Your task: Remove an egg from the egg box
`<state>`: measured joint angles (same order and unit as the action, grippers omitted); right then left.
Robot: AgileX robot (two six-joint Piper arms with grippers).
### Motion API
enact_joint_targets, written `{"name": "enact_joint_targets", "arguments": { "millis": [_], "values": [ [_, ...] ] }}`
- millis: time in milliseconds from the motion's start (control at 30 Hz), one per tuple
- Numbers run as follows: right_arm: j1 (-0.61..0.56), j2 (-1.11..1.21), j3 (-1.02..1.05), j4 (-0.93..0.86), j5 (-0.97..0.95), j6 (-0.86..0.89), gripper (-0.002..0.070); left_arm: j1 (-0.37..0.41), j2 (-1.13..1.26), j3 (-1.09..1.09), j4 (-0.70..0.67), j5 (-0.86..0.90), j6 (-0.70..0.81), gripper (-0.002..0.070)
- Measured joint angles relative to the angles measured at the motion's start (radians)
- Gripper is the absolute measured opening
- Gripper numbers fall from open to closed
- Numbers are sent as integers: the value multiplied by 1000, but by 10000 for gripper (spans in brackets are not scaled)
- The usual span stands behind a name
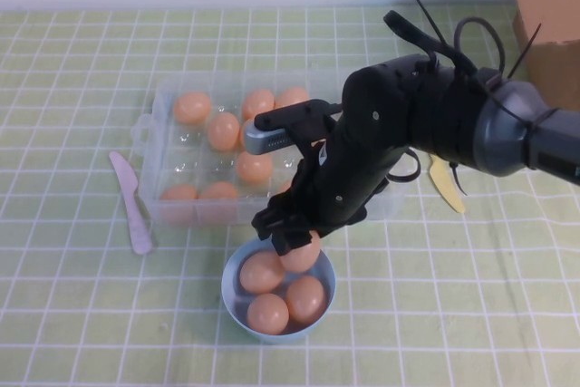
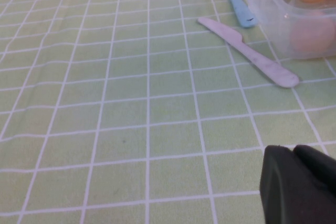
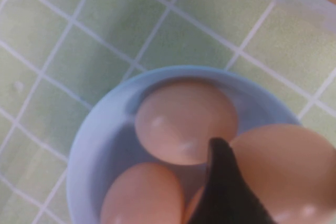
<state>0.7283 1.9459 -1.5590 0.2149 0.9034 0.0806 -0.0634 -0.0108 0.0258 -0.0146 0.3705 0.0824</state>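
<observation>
Right gripper near the bench's front edge, jaws clamped on the egg above the light-blue bowl, likely to drop it; egg box behind, mid-bench; left gripper parked, jaw state unclear.

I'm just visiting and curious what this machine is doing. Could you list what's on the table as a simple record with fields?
right gripper: over the blue bowl, opening to release an egg
left gripper: low over bare tablecloth, off to the side
egg box: clear tray behind the bowl, several eggs in it
bowl contents: three eggs lying inside
pale knife: left of the egg box
yellow utensil: right of the egg box
</observation>
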Motion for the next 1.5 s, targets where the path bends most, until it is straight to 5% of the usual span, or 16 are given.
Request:
{"name": "enact_joint_targets", "arguments": {
  "millis": [333,633,933,1100,1333,1500],
  "values": [
    [0,24,0,-16,-4,0,370,0,0,0,0,0,0,-4],
    [0,24,0,1,7,0,486,0,0,0,0,0,0,-4],
    [0,-90,0,4,50,0,496,0,0,0,0,0,0,-4],
    [2,-211,22,7,117,0,391,0,0,0,0,0,0,-4],
    [9,-456,202,10,141,41,58,0,0,0,0,0,0,-4],
    [11,-569,313,9,219,3,-6,0,0,0,0,0,0,-4]
  ]
}}
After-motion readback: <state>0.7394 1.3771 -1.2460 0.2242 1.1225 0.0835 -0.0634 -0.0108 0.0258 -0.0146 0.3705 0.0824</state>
